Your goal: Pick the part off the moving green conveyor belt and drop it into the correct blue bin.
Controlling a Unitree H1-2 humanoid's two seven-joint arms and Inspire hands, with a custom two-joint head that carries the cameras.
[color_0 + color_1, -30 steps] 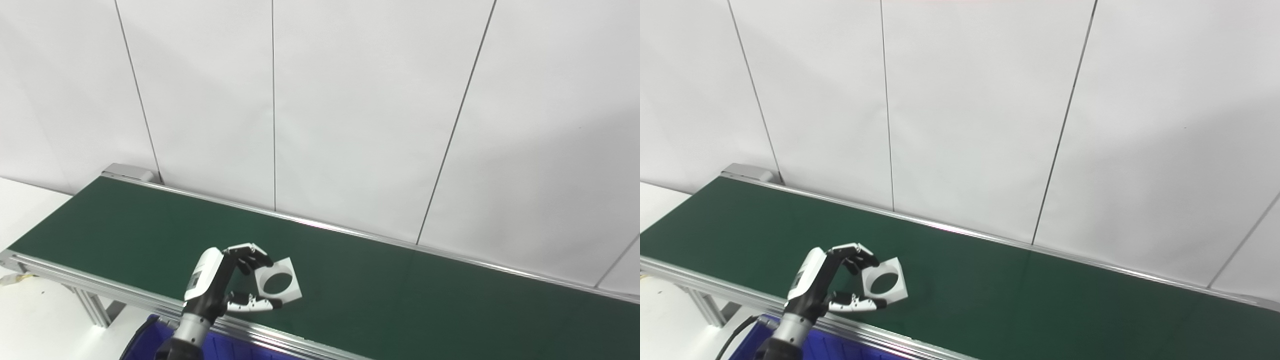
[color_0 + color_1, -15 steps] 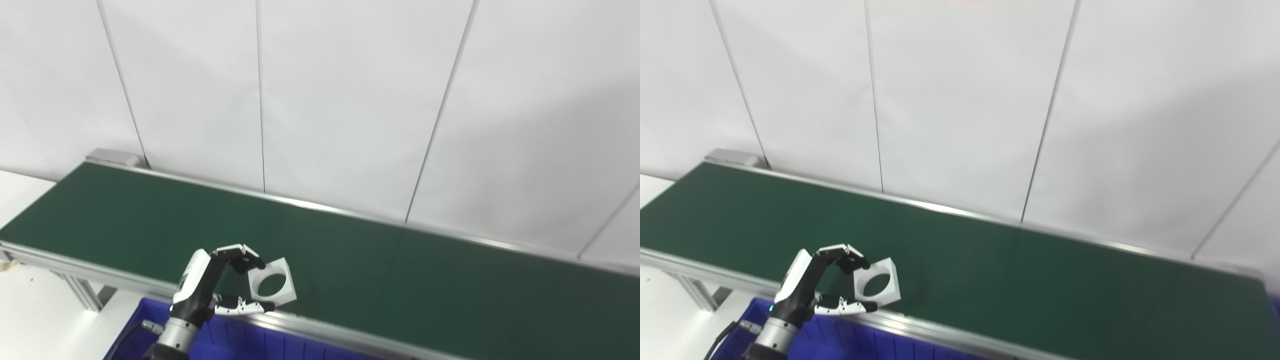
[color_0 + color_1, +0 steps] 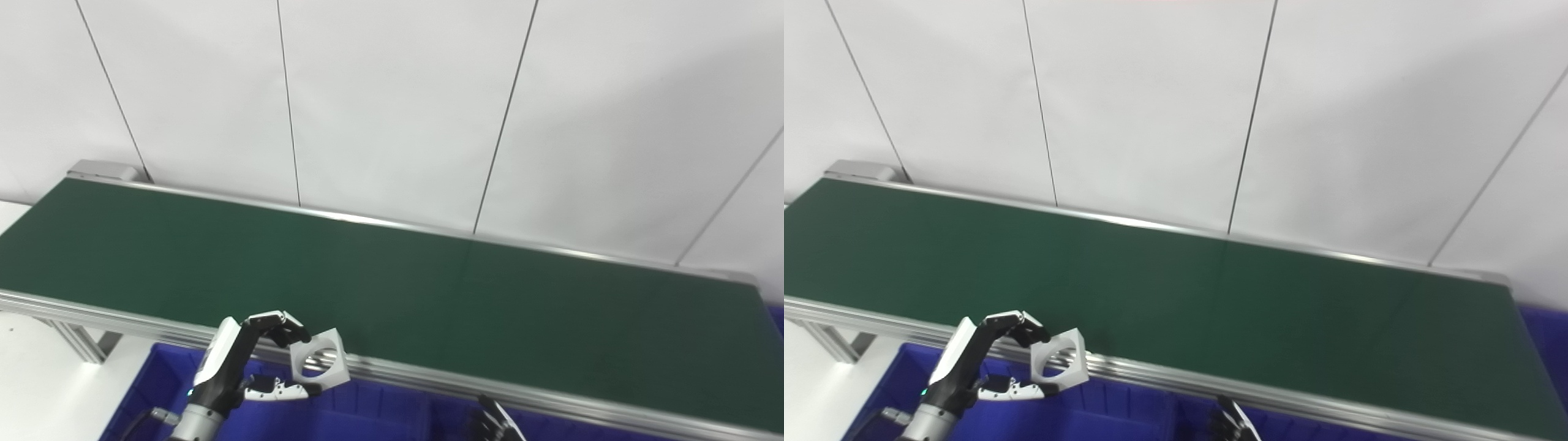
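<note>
My left hand [image 3: 245,361] is shut on the part [image 3: 318,366], a white square block with a round hole through it. Fingers press its top edge and the thumb its lower edge. The part hangs over the near aluminium rail [image 3: 429,376] of the green conveyor belt [image 3: 429,294], above the blue bin [image 3: 343,416] below the rail. Only the dark fingertips of my right hand [image 3: 493,425] show at the bottom edge, so its state is unclear. In the right eye view the part [image 3: 1058,362] sits in the left hand [image 3: 977,361] the same way.
The belt runs from upper left to right and carries nothing. White wall panels stand behind it. Blue bins line the space under the near rail, with another blue bin [image 3: 1543,343] at the belt's right end. A conveyor leg [image 3: 76,340] stands at lower left.
The camera has swung right and down. My left hand has drawn the part back off the belt, across the near rail, over the blue bin. My right hand's fingertips have come into view.
</note>
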